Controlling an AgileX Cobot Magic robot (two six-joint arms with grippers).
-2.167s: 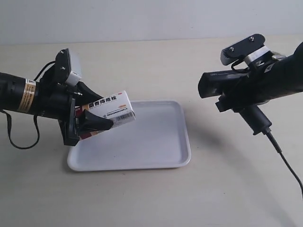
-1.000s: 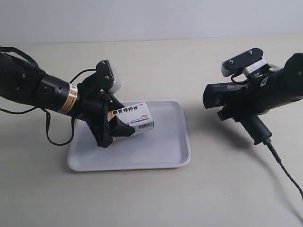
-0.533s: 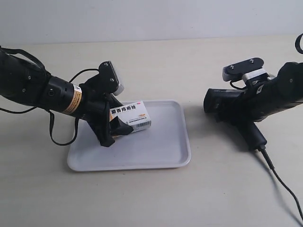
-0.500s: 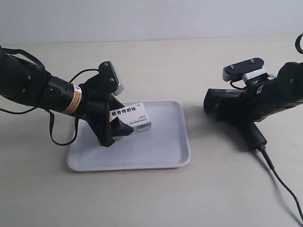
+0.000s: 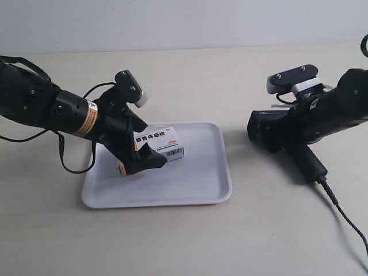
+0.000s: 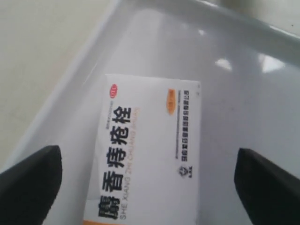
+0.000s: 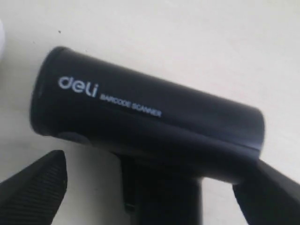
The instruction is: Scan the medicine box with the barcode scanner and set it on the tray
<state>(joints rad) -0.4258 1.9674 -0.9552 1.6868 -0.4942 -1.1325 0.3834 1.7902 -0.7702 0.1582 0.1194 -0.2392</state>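
Since 0.5 s ago your left gripper (image 5: 141, 155) spread its fingers off the medicine box (image 5: 157, 140), now apart either side w/ clear gaps in left wrist view. Box lies flat inside the white tray (image 5: 195, 184), printed face up, near the tray's far-left part in ext view. Your right gripper (image 7: 150, 187) is open around the black barcode scanner (image 5: 282, 132), off the tray on its other side, head aimed toward tray.

Left tool (image 6: 147, 180): fingers spread wide, both pads clear of what lies between them.
Left arm: reaches in low, wrist angled downward.
Right tool (image 7: 150, 183): fingers spread, contact not discernible.
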